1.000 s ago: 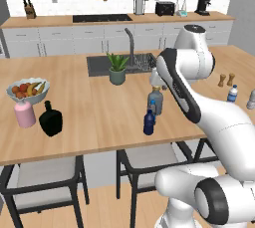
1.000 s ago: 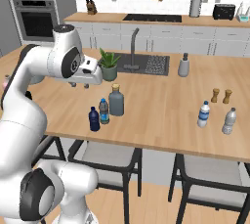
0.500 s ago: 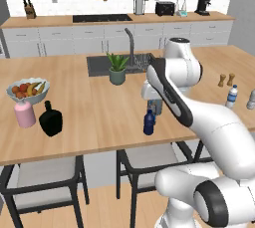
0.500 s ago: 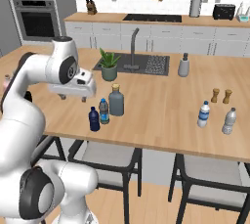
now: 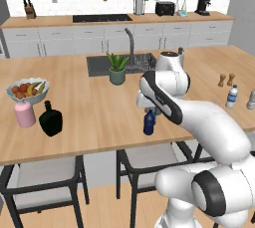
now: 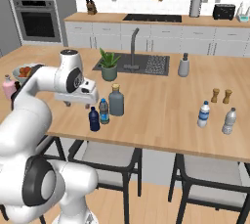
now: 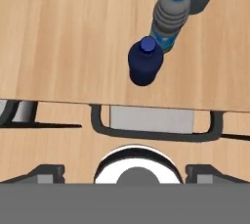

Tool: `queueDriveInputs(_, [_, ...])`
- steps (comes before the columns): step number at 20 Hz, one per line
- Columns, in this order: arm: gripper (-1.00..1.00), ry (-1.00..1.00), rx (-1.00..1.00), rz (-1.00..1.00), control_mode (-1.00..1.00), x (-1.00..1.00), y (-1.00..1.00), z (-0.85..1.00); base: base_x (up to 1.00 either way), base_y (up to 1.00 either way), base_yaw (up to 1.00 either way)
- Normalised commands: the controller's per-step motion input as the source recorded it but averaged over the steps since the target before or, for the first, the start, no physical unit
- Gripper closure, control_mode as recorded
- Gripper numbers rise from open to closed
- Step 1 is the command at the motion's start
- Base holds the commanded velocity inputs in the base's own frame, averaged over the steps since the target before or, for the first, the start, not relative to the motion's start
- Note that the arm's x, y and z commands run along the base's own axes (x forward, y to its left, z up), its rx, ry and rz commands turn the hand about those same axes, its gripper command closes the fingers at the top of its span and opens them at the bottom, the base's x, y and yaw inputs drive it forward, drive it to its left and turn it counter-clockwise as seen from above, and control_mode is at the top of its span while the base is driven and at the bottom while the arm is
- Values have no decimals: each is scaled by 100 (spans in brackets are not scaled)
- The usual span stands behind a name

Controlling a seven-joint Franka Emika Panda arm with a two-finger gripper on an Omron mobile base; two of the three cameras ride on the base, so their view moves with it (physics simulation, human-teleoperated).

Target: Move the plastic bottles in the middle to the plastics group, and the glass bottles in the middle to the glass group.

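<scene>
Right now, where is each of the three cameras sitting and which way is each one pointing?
Left base view: behind the arm to its left, facing forward over the island toward the back wall; the white arm rises from lower right, over the navy bottle.
Right base view: behind to its right, same direction; the arm rises from lower left.
Hand view: on the hand, looking down at the island edge; the fingers cannot be made out.
Shared: all three show the navy bottle; the right base and hand views also show the blue-capped bottle.

On the table point(image 6: 161, 96), the small opaque bottle point(image 6: 94, 119) stood at the near edge, just left of the capped water bottle point(image 6: 103, 111); the taller bottle point(image 6: 116, 100) stood just right of that.
</scene>
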Motion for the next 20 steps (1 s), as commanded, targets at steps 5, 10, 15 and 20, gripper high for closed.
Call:
queueDriveInputs(5, [-100, 0, -3, -1, -100, 45, -6, -11, 0, 0, 0])
queueDriveInputs(10, [-100, 0, -1, 0, -100, 35, -18, -2, 0, 0, 0])
queueDriveInputs(15, [-100, 0, 0, 0, -100, 26, -8, -10, 0, 0, 0])
queueDriveInputs(20, [-100, -3, 0, 1, -100, 24, 0, -31, 0, 0, 0])
